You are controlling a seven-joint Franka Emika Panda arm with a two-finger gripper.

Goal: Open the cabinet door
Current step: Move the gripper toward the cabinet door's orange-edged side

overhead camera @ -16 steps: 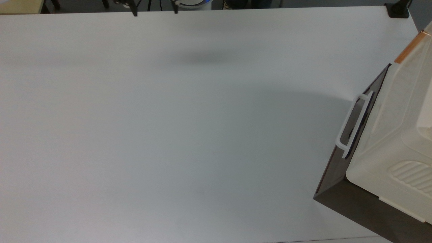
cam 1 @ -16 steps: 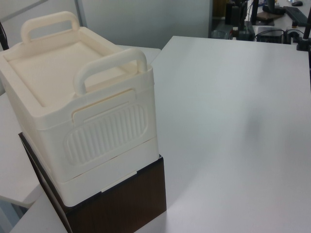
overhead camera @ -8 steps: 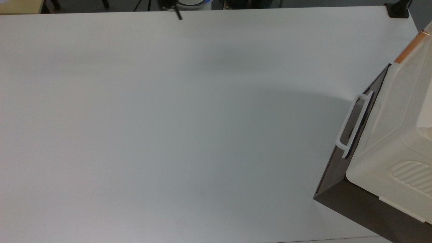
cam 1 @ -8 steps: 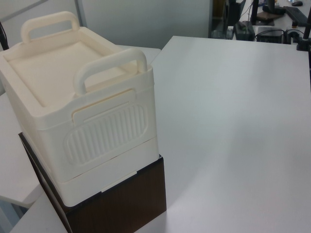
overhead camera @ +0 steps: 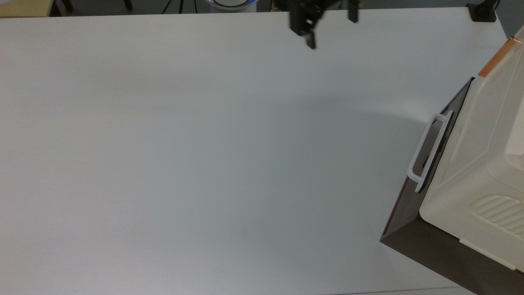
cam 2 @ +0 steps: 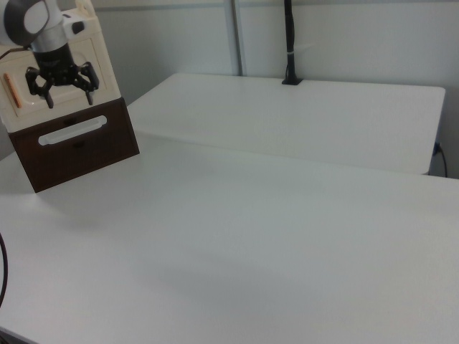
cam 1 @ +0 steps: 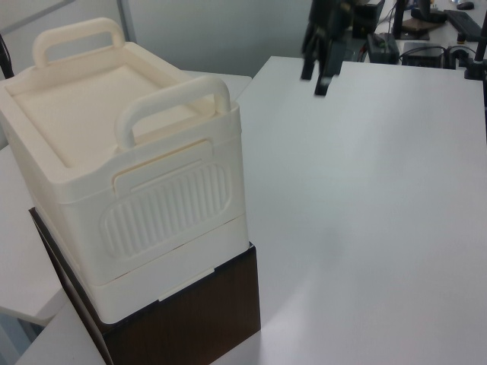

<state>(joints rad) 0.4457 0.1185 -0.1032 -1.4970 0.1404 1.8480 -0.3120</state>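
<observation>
I've got the gripper (cam 2: 62,87) spread wide and empty above the table (overhead camera: 204,143), since the door (cam 2: 66,72) stands shut atop the brown base (cam 2: 75,143), its orange handle (cam 2: 12,89) at the right view's left.

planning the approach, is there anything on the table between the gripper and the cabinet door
Nothing visible. The gripper, fingers open, hangs over bare white table, and the stretch from there to the cream cabinet door and its orange handle holds no objects.

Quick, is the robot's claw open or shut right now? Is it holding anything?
Gripper: open, holding nothing, up in the air and not touching the cabinet door.
</observation>
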